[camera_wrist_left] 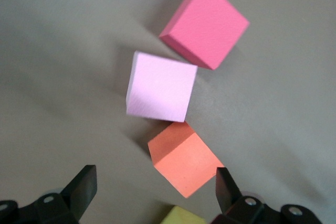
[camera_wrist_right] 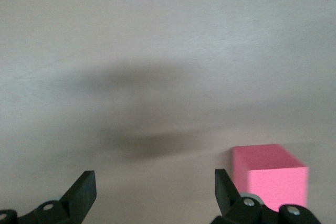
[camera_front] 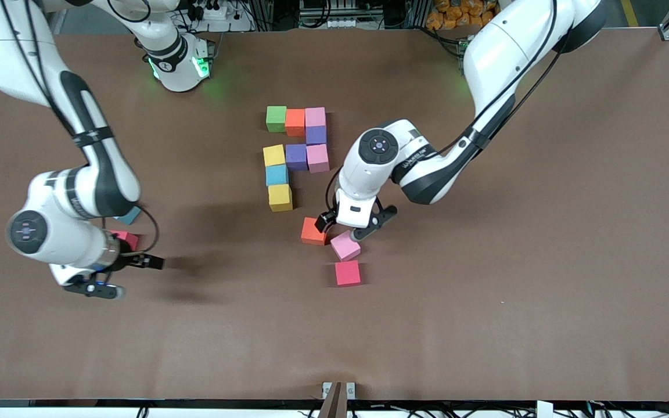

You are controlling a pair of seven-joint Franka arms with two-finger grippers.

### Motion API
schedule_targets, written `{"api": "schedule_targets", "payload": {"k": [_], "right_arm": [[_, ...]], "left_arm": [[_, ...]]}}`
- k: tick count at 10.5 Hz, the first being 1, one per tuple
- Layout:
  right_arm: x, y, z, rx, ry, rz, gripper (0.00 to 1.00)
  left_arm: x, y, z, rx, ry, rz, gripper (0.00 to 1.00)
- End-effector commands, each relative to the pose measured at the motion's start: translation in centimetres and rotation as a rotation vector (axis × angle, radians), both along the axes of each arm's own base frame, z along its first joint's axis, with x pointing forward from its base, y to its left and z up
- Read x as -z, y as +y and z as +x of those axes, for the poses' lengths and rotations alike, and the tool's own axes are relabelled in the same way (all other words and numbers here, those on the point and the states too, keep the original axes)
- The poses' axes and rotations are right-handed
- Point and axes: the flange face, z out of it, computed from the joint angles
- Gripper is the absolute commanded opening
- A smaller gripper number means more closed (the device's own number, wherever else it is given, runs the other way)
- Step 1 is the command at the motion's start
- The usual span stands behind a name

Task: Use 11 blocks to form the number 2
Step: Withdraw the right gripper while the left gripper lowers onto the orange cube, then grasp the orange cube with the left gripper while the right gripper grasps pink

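The number 2 (camera_front: 296,155) lies partly formed mid-table from several blocks: green (camera_front: 276,118), orange and pink in the row nearest the robots, then purple, a pink-purple-yellow row, light blue, and a yellow block (camera_front: 280,197). My left gripper (camera_front: 344,229) is open and low over a loose orange block (camera_front: 312,231) (camera_wrist_left: 184,162) and a light pink block (camera_front: 345,246) (camera_wrist_left: 161,86). The orange block sits just ahead of one of the fingers (camera_wrist_left: 224,187), not between the two. A red-pink block (camera_front: 347,273) (camera_wrist_left: 206,24) lies nearer the front camera. My right gripper (camera_front: 128,276) (camera_wrist_right: 155,184) is open and empty.
At the right arm's end of the table, a light blue block (camera_front: 130,216) and a red block (camera_front: 126,238) (camera_wrist_right: 270,176) lie partly under the right arm's wrist. Bare brown table (camera_front: 485,302) spreads toward the left arm's end and the front edge.
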Motion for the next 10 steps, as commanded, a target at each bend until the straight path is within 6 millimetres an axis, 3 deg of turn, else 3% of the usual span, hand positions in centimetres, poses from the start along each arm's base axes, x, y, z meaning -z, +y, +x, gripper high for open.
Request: {"api": "schedule_targets", "payload": {"k": [1, 4, 6, 7, 10], "right_arm": [[1.3, -4.4, -2.1, -0.068, 0.036, 0.007, 1.0], [2.5, -7.6, -3.6, -0.127, 0.065, 0.016, 1.0], [3.1, -8.5, -4.2, -0.121, 0.078, 0.02, 1.0], [3.4, -8.9, -4.4, -0.124, 0.081, 0.023, 1.0], [5.5, -9.0, -5.9, -0.139, 0.103, 0.032, 1.0]], "left_arm": [[0.1, -0.4, 0.0, -0.323, 0.111, -0.059, 1.0], [0.5, -1.5, 1.5, -0.677, 0.181, -0.251, 1.0], [2.4, -2.7, 0.9, -0.689, 0.208, -0.255, 1.0], [3.8, -2.3, 1.1, -0.696, 0.227, -0.244, 1.0], [5.7, -2.4, 0.7, -0.639, 0.249, -0.231, 1.0]]}}
